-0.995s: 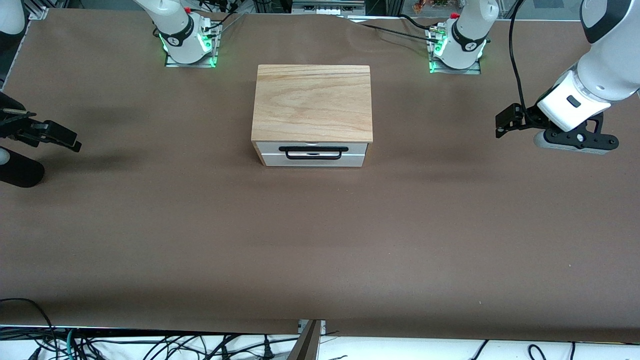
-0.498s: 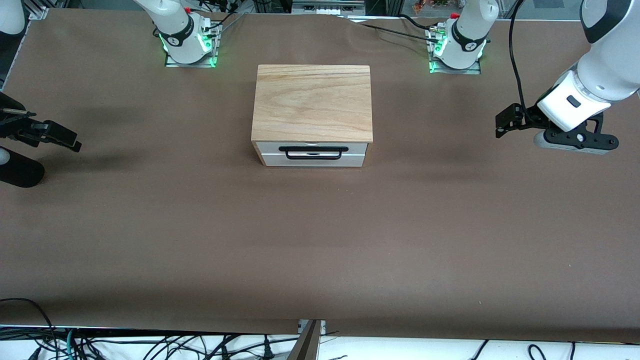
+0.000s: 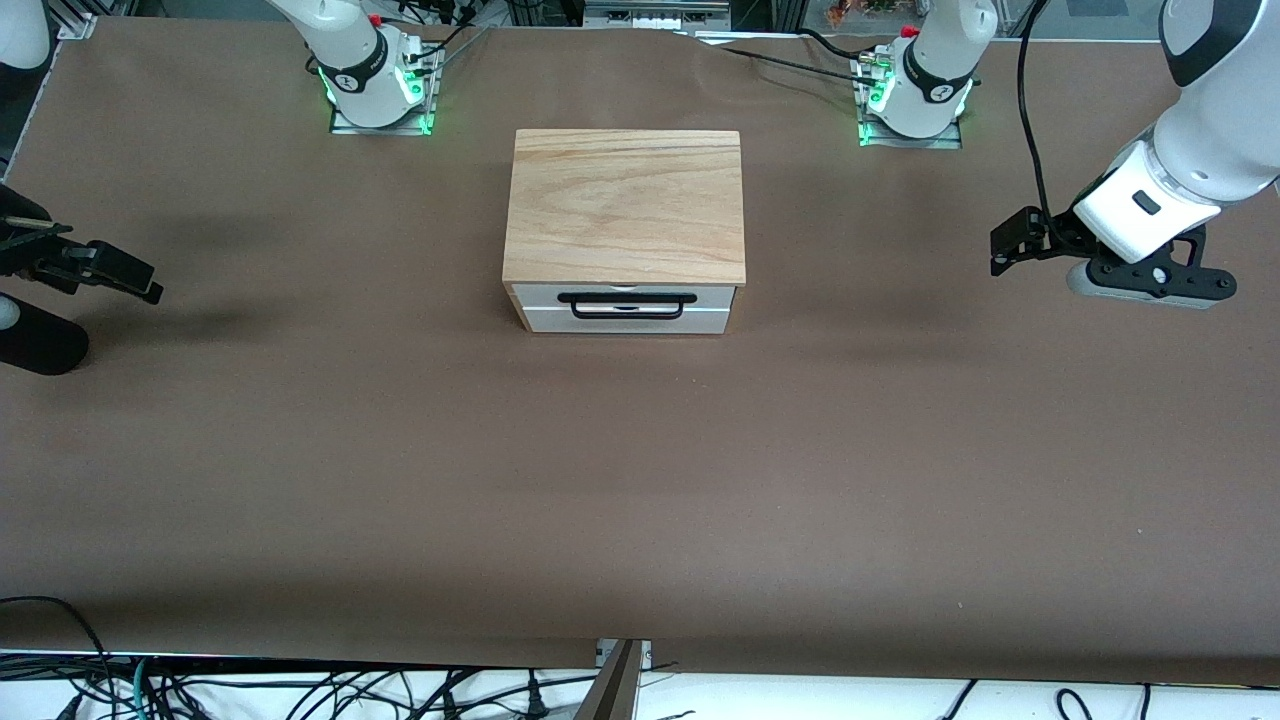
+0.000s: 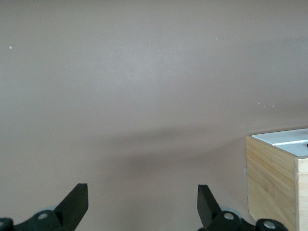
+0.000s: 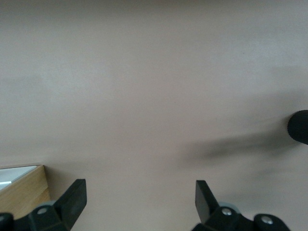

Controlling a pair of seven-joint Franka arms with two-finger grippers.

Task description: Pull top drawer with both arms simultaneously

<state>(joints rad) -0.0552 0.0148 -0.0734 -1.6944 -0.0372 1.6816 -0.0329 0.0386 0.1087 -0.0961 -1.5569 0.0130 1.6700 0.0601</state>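
Drawer [image 3: 622,307] front sits flush and closed in the wooden box [image 3: 625,205] mid-tabletop [image 3: 640,480], toward the edge where the arms' bases stand. Left gripper [image 4: 142,204] hangs wide open and empty over the left arm's end; right gripper [image 5: 139,202], equally spread and empty, over the right arm's end.

brown table [image 3: 400,450] bearing wooden box [image 3: 625,205]

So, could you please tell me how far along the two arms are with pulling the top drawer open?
Nothing is done: the white-fronted top drawer sits shut in the light wooden box, its black wire bar handle untouched. The left gripper and right gripper hover open over the brown table at opposite ends. Reaching, gripping and pulling all remain.
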